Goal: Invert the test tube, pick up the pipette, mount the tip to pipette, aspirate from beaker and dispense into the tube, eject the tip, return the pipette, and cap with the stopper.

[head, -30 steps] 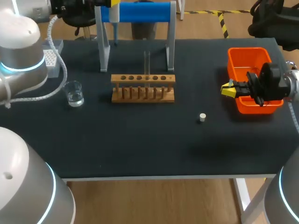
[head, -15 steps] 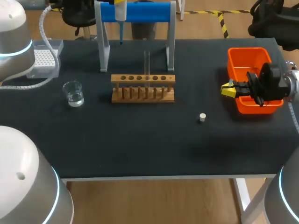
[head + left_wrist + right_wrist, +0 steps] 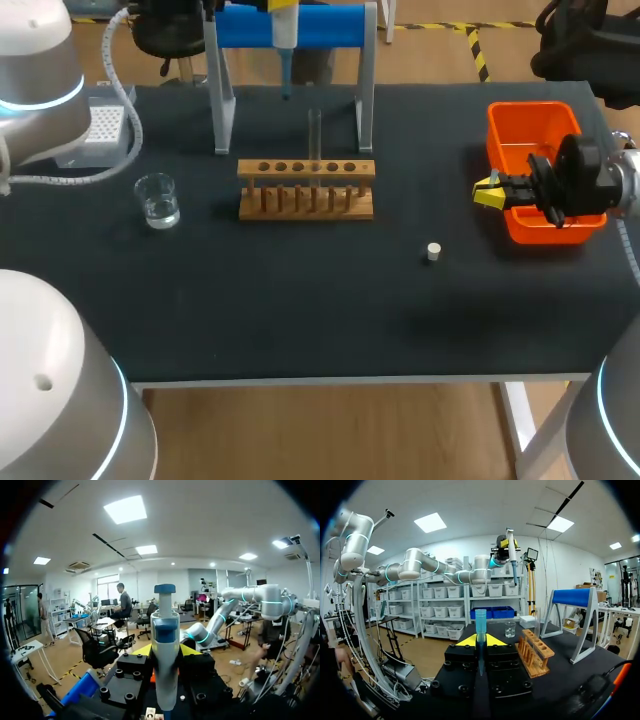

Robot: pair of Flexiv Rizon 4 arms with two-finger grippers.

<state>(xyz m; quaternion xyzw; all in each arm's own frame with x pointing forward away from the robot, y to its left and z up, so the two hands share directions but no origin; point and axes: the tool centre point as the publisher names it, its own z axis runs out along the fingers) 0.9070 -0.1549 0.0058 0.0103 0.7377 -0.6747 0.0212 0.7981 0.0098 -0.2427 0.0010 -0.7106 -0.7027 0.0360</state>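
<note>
My left gripper (image 3: 165, 651) is shut on the white and blue pipette (image 3: 165, 645), which stands upright between its yellow tips. From the head view the pipette (image 3: 284, 40) hangs high in front of the blue stand (image 3: 300, 26), behind the wooden rack (image 3: 306, 188). A clear test tube (image 3: 314, 132) stands upright in that rack. The beaker (image 3: 158, 200) with a little water is left of the rack, and the white stopper (image 3: 433, 252) lies to its right. My right gripper (image 3: 484, 192) hovers beside the orange bin (image 3: 535, 115). It is shut on a slim blue pipette tip (image 3: 480, 622).
A white tip box (image 3: 100, 124) sits at the far left of the table, behind the beaker. The stand's grey legs (image 3: 222, 110) straddle the area behind the rack. The black tabletop (image 3: 300, 300) stretches in front of the rack.
My left arm has carried the pipette to the right along the blue stand, from its left end towards the middle. The right arm has not moved.
</note>
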